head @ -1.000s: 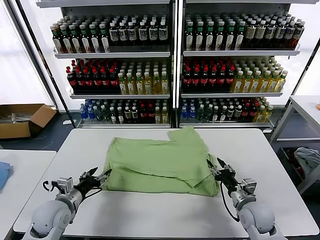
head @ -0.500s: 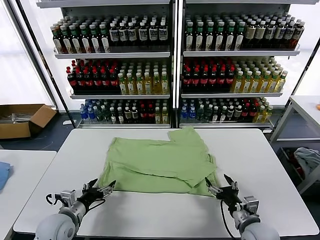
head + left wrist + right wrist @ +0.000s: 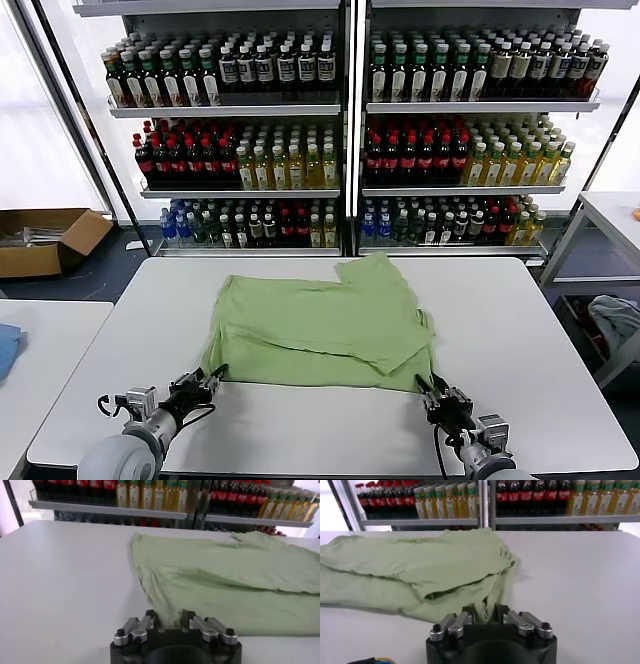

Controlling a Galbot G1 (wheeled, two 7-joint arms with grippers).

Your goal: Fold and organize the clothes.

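Counter (image 3: pixel 540 330), white, fronts bottle shelves (image 3: pixel 345 130); left gripper (image 3: pixel 213 376) and right gripper (image 3: pixel 428 386) jaws are closing on the shirt's (image 3: pixel 320 325) lower corners.

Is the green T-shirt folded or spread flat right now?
Partly folded: the green T-shirt shows overlapping layers on the table, with both near corners between closing jaws.

The T-shirt (image 3: pixel 325 325) lies spread across the middle of the bench (image 3: pixel 520 330). At its lower left corner sits the left pincer (image 3: pixel 213 376), at its lower right corner the right pincer (image 3: pixel 428 385) — each closing on the near hem. Behind the bench, across the upper frame, stand the bottle shelves (image 3: pixel 350 130). A cardboard box (image 3: pixel 45 238) lies on the floor at mid-left.
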